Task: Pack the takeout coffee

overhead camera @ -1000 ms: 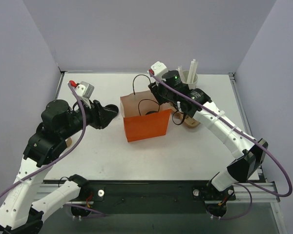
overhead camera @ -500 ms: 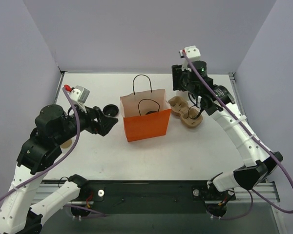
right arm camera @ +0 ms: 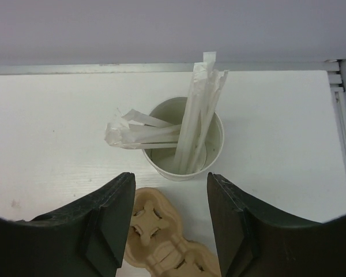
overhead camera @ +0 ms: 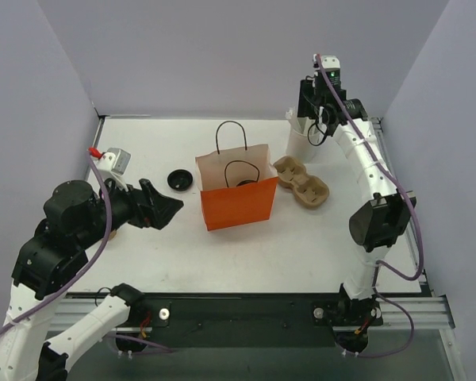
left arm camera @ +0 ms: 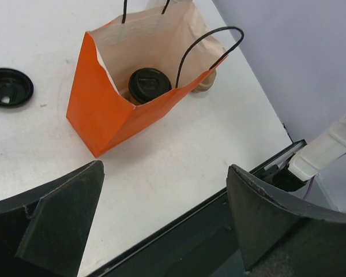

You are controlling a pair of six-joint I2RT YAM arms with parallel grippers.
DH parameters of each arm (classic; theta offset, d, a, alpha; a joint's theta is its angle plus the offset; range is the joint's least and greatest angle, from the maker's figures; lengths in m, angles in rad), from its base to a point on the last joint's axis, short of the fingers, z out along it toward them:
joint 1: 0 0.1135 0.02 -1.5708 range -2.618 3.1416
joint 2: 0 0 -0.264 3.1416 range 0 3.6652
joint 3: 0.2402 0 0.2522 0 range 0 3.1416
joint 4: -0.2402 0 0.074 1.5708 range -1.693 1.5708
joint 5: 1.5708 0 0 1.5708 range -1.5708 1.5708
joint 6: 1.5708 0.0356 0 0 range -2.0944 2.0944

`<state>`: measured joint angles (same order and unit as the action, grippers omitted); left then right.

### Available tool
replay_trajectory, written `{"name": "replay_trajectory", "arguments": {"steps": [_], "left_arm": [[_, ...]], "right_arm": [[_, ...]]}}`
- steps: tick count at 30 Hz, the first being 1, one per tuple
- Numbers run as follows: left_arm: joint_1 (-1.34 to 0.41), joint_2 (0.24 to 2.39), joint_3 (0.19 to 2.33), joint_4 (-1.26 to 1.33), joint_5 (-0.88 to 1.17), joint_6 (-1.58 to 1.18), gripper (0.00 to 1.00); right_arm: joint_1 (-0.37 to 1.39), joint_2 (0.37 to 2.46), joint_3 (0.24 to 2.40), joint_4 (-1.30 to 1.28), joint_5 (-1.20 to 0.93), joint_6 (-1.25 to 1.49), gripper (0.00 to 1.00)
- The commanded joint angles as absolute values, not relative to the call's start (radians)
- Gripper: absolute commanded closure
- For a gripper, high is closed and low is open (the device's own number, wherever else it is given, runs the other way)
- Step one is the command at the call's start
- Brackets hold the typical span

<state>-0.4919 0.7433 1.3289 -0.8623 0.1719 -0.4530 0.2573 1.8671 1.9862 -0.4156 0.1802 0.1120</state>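
I'm looking at the takeout coffee [left arm camera: 150, 85] standing upright inside the orange bag [left arm camera: 121, 109]. Its long axis is running straight up and down and its black lid is facing the bag's open mouth. The bag wall is hiding nearly all of the tan cup body. From the top camera the coffee is showing only as a dark round patch [overhead camera: 244, 182] low in the bag [overhead camera: 238, 202]. The bag is standing upright near the middle of the white tabletop [overhead camera: 301, 238], with its two black cord handles arching above the opening. Pale lavender walls are closing in the back and both sides. A loose black lid [overhead camera: 178, 179] is lying flat on the tabletop just left of the bag, and a tan pulp cup carrier [overhead camera: 301, 184] is lying just to its right. A white cup of wrapped straws [overhead camera: 299, 139] is standing beyond the carrier, near the far right corner. The left claw [overhead camera: 165, 202] is hanging high above the tabletop left of the bag, well apart from it. Its fingers are spreading wide, holding and touching nothing. The right claw [right arm camera: 170, 179] is hovering high over the straw cup [right arm camera: 184, 144]. Its fingers are standing partly apart, gripping nothing, with the carrier [right arm camera: 161, 242] showing between them.
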Motion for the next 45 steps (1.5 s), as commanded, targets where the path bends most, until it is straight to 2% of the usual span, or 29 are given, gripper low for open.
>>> {"name": "replay_trajectory", "arguments": {"steps": [1,4,16,28,37,45], "left_arm": [[-0.492,0.758,1.382,-0.942,0.144,-0.534,0.03],[-0.492,0.764,1.375,-0.94,0.141,-0.561,0.03],[-0.492,0.769,1.313,-0.893,0.117,-0.612,0.03],[-0.494,0.778,1.309,-0.902,0.1,-0.604,0.03],[-0.492,0.793,1.305,-0.893,0.098,-0.597,0.03],[-0.492,0.801,1.302,-0.891,0.1,-0.589,0.03]], "right_arm": [[0.18,1.96,2.132,-0.42,-0.042,0.123,0.48],[0.144,2.009,2.18,-0.416,-0.132,0.123,0.52],[0.098,2.066,2.114,-0.31,-0.501,0.081,0.53],[0.109,2.114,2.12,-0.296,-0.522,0.038,0.6],[0.115,2.128,2.118,-0.288,-0.499,0.025,0.75],[0.12,2.155,2.138,-0.282,-0.514,0.028,0.74]]}}
